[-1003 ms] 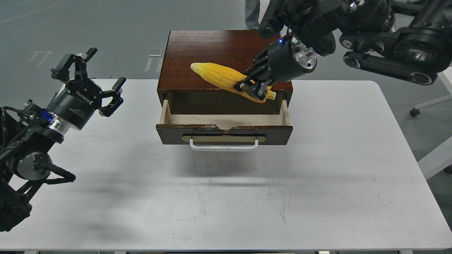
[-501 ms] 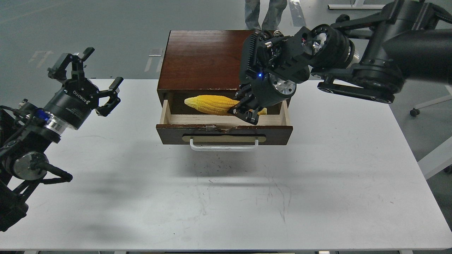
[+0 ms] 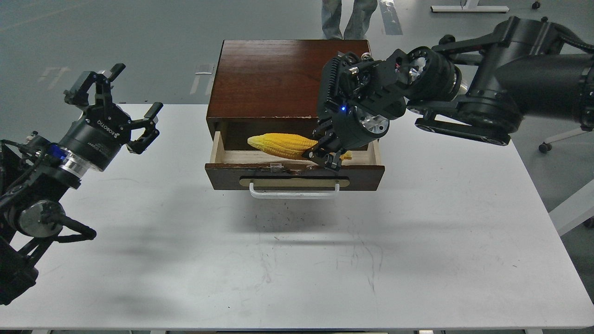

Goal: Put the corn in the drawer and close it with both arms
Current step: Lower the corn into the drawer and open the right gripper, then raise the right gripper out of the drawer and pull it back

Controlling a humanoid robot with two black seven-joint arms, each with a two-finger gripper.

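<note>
1. The right black end effector (image 3: 327, 157) is letting go of the thick end of the bright yellow, bumpy corn cob (image 3: 282, 145).
2. The corn sticks out to the left of this end effector, with its pointy tip far from the fingers.
3. The corn is at the open dark brown wooden drawer (image 3: 295, 175), in front of its pale wood inside in the view. I cannot tell if it touches the bottom.
4. The drawer's white bar handle (image 3: 294, 190) is just below the right end effector, on the front.
5. The dark brown wooden cabinet (image 3: 274, 79) is behind the right end effector, and its flat top is bare.
6. The left black end effector (image 3: 113, 104) holds nothing, and its fingers are spread apart.
7. It hangs above the white worktop (image 3: 417, 232), well apart from the drawer, which is off to its right.
8. A person's legs in jeans (image 3: 345, 18) stand far behind the right end effector.
</note>
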